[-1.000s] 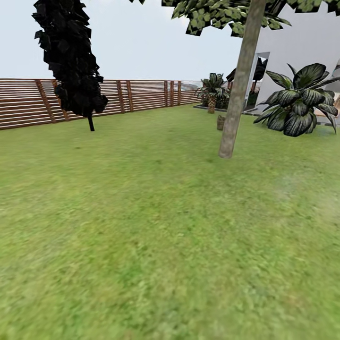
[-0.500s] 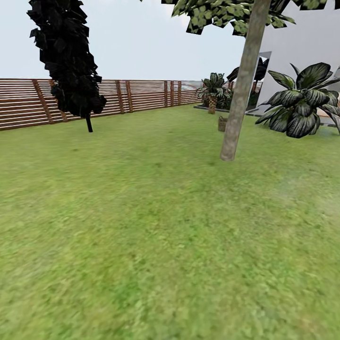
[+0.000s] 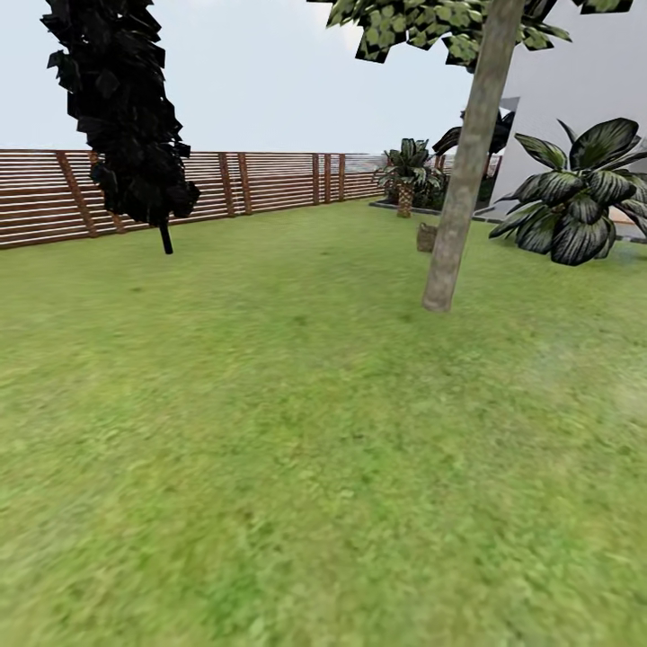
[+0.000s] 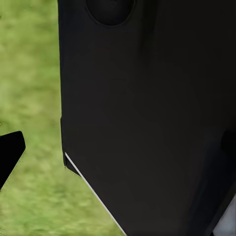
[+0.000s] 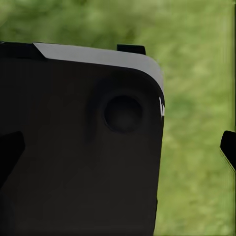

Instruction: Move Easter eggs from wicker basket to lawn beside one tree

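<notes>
The wide green lawn (image 3: 270, 422) stretches ahead in the head view. A tall tree with a pale grey-brown trunk (image 3: 465, 180) stands right of centre. Just behind its base sits the small brown wicker basket (image 3: 425, 236), far off and partly covered by the trunk. The eggs are hidden at this distance. My left gripper (image 4: 118, 147) hangs over grass beside the robot's black body, one fingertip (image 4: 10, 152) at the picture's edge; it looks open and empty. My right gripper (image 5: 118, 147) is open too, its fingertips (image 5: 228, 147) wide apart with nothing between them.
A dark cypress-like tree (image 3: 126, 117) stands at the left before a wooden slat fence (image 3: 252, 184). Short palms (image 3: 409, 171) and a broad-leaved bush (image 3: 584, 193) line the white house wall (image 3: 575, 90) at the right.
The whole head view has shifted as the camera moves closer: trunk and basket sit slightly farther right and lower. Nothing in the garden itself has moved.
</notes>
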Controlling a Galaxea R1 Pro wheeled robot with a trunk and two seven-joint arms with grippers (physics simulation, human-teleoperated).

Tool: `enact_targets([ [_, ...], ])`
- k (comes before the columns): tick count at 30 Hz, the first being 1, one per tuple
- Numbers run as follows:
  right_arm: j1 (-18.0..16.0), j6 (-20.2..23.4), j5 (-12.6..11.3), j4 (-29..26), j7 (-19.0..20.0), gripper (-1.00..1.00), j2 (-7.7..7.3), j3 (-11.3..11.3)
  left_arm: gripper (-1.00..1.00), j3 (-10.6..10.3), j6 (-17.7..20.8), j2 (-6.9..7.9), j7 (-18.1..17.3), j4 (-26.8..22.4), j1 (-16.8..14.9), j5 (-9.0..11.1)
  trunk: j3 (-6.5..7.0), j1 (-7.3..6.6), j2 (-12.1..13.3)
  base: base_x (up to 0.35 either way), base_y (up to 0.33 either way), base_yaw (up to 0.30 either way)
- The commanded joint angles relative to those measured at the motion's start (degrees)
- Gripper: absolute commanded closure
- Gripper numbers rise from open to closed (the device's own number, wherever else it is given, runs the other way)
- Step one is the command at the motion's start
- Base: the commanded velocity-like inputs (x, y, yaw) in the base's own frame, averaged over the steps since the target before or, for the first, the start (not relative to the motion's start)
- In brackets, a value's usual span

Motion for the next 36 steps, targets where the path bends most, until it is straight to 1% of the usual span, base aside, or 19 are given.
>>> enact_targets([
  [1,0.0,-0.2,0.2,0.1,0.0,-1.00,-0.01,0.0,-1.00,0.4,0.0,-0.02,0.0,-0.1,0.0,0.0,-0.04,0.04,0.0,0.339,0.000,0.000],
  [36,0.0,-0.2,0.2,0.0,0.0,-1.00,-0.05,0.0,-1.00,0.4,0.0,-0.02,0.0,-0.1,0.0,0.0,-0.04,0.04,0.0,0.339,0.000,0.000],
])
